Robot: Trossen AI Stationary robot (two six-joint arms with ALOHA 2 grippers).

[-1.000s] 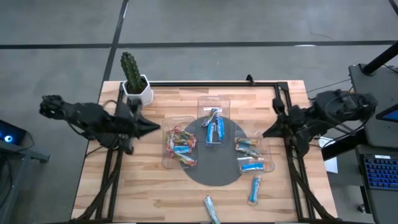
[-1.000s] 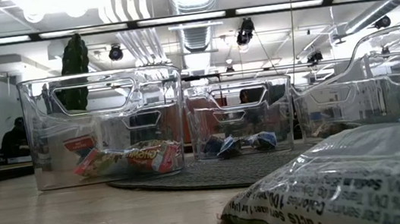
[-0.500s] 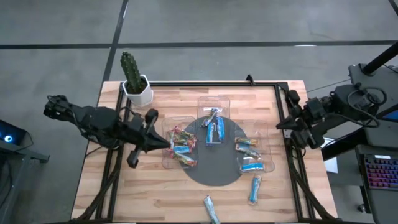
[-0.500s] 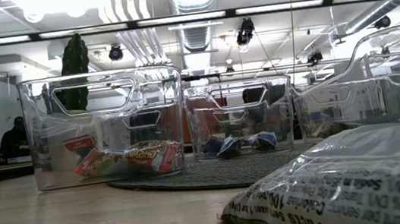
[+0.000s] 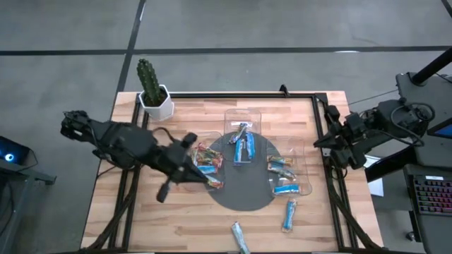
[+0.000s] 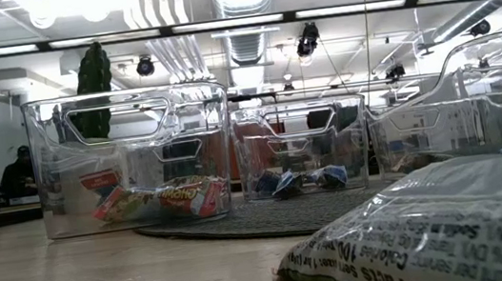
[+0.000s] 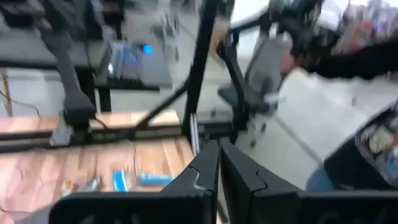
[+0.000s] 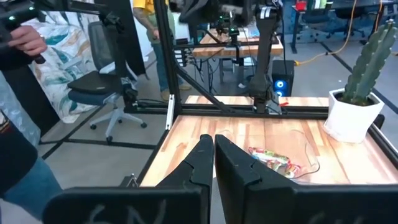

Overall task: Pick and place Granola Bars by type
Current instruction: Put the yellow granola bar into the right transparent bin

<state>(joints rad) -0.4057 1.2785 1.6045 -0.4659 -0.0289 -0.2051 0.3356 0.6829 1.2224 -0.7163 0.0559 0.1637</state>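
Note:
Granola bars lie in three clear trays on a round grey mat: red-orange ones in the left tray, blue ones in the far tray and in the right tray. Two more blue bars lie loose on the wood, one by the mat and one at the near edge; the low view shows one of these bars close up. My left gripper hangs shut and empty above the left tray. My right gripper is shut and empty over the table's right edge.
A potted cactus stands at the far left corner. Dark frame rails run along the far edge and both sides of the table. The near left part of the wood is bare. Chairs and a person's hand show beyond the table.
My left gripper has swung out from the table's left edge toward the right and near side, rising a little, and now hangs over the left tray, still shut. My right gripper has drawn back toward the right edge. No bar has moved.

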